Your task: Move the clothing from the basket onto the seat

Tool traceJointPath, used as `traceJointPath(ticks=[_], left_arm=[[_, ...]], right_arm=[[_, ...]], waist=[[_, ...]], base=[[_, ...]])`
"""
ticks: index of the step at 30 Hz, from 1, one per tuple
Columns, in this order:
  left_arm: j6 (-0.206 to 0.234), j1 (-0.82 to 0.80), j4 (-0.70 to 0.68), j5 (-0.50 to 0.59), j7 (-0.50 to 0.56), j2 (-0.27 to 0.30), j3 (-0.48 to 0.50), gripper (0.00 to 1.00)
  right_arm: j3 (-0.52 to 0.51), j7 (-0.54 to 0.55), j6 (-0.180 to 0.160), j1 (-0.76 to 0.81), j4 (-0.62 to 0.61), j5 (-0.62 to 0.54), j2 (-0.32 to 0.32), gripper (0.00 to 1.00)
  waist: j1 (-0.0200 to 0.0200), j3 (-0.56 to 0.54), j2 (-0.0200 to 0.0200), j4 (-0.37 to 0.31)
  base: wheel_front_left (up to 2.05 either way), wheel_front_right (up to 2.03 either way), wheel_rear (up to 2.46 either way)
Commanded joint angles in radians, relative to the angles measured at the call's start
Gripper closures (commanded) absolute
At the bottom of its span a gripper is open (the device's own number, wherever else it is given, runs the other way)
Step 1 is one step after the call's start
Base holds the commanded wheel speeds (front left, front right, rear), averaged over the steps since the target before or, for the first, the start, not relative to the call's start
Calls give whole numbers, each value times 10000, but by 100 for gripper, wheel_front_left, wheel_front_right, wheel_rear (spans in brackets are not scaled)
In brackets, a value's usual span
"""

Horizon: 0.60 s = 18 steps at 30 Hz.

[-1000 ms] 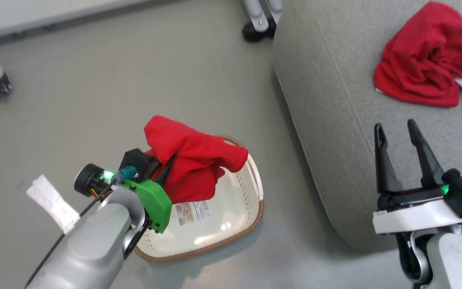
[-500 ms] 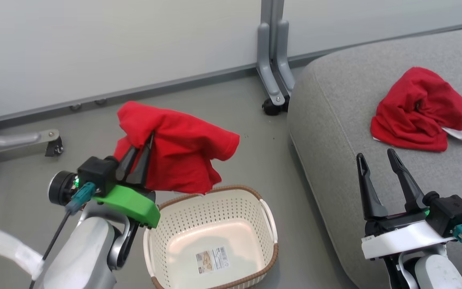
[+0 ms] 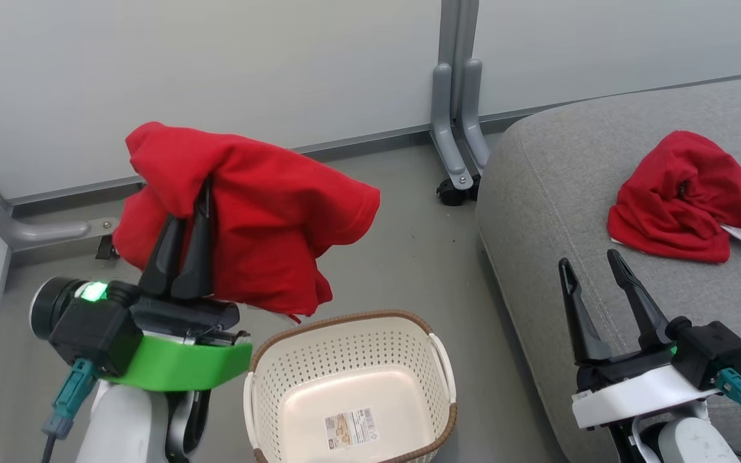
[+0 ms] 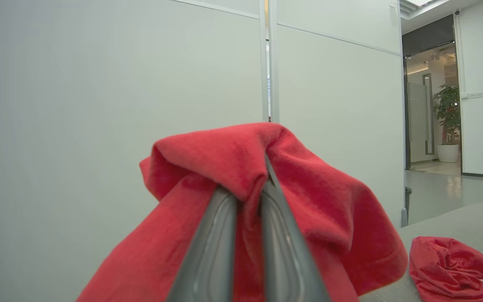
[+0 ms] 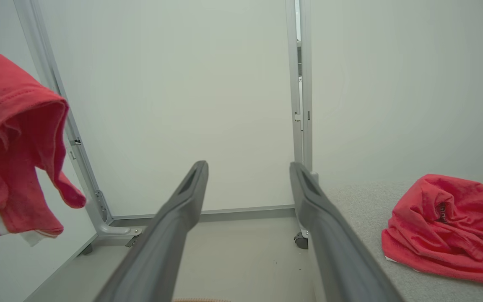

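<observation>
My left gripper (image 3: 202,193) is shut on a red garment (image 3: 261,218), which hangs draped over its fingers in the air, above and left of the basket (image 3: 351,334). In the left wrist view the red fabric (image 4: 317,201) folds over both fingertips (image 4: 266,167). The cream basket with a brown rim stands on the floor, holding nothing but its label sticker (image 3: 349,427). A second red garment (image 3: 686,199) with white trim lies crumpled on the grey seat (image 3: 550,193). My right gripper (image 3: 588,265) stands open at the seat's front edge, with nothing between its fingers.
A grey partition wall (image 3: 216,64) runs behind, with a metal post and castor foot (image 3: 454,186) beside the seat's corner. Another partition foot (image 3: 55,228) sits at the left. Grey floor (image 3: 402,257) lies between basket and wall.
My left gripper has lifted the red garment out of the basket and higher. The head camera tilted up, bringing the wall into view. The right gripper stays open.
</observation>
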Motion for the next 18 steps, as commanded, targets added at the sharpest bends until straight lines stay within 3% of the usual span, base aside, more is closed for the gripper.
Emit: traceJointPath(ticks=[1, 6, 14, 18], left_arm=[[-79, 162, -267, 164, -2, -93, -10, 100], [-163, 186, -626, 192, -1, -245, -606, 100], [-167, -395, 96, -535, -2, 303, -3066, 100], [-156, -514, 307, -683, -2, 324, -3303, 100]], right_arm=[[10, -26, 0, 125, -35, -54, -36, 0], [-4, -26, 0, 192, -32, -63, -17, 0], [123, -26, 0, -20, 5, -87, -25, 0], [186, -26, -1, -46, 19, -77, -66, 0]], waist=[[1, 24, -1, 23], [1, 108, -1, 91], [1, 289, -1, 19], [1, 332, -1, -91]], base=[[0, 0, 0], [0, 0, 0], [0, 0, 0], [0, 0, 0]])
